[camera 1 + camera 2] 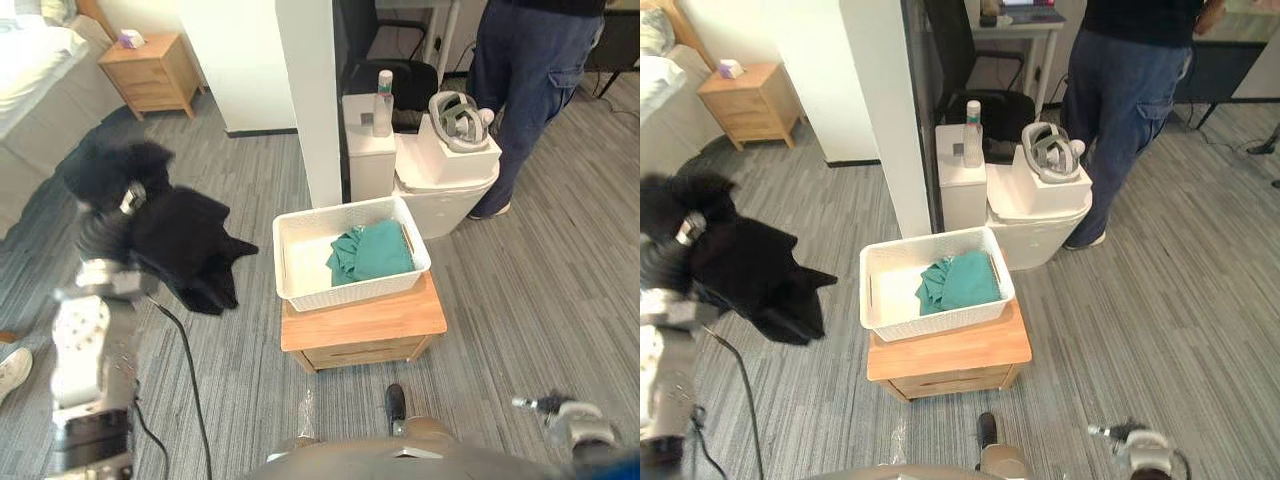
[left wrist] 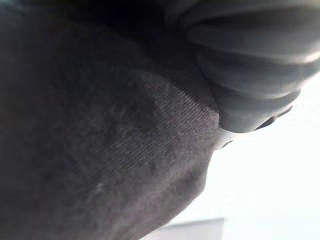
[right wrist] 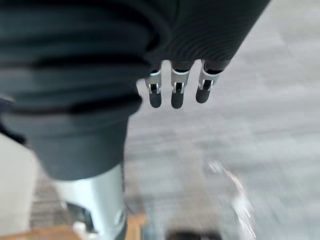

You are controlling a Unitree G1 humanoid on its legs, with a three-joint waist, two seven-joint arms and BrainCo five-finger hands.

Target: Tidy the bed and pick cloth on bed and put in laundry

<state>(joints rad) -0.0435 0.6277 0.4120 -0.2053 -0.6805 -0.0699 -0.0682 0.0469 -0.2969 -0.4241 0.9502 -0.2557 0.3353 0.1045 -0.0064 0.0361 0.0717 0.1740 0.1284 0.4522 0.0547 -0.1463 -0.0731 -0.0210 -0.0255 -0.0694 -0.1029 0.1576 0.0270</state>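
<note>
Black cloth (image 2: 100, 150) drapes the left hand (image 2: 250, 60), hiding its fingers; right hand (image 3: 172, 90) fingers hang straight.

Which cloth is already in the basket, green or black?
The green cloth, lying in the white basket; the black cloth hangs at the left hand, over the floor.

Straight ahead of me a low wooden desk (image 1: 365, 322) with a drawer stands on the grey striped floor (image 1: 540, 300). Behind it rises a white pillar (image 1: 310, 100), and just beside that a white cabinet (image 1: 368, 160) carries a bottle (image 1: 384, 98). A white bin (image 1: 445, 195) stands just beside the cabinet, a headset (image 1: 458, 120) on top. A person (image 1: 530, 90) in blue trousers stands near the bin. A black chair (image 1: 975, 60) sits behind the cabinet. Off to my left, a wooden nightstand (image 1: 150, 72) holds a tissue box (image 1: 130, 38).
</note>
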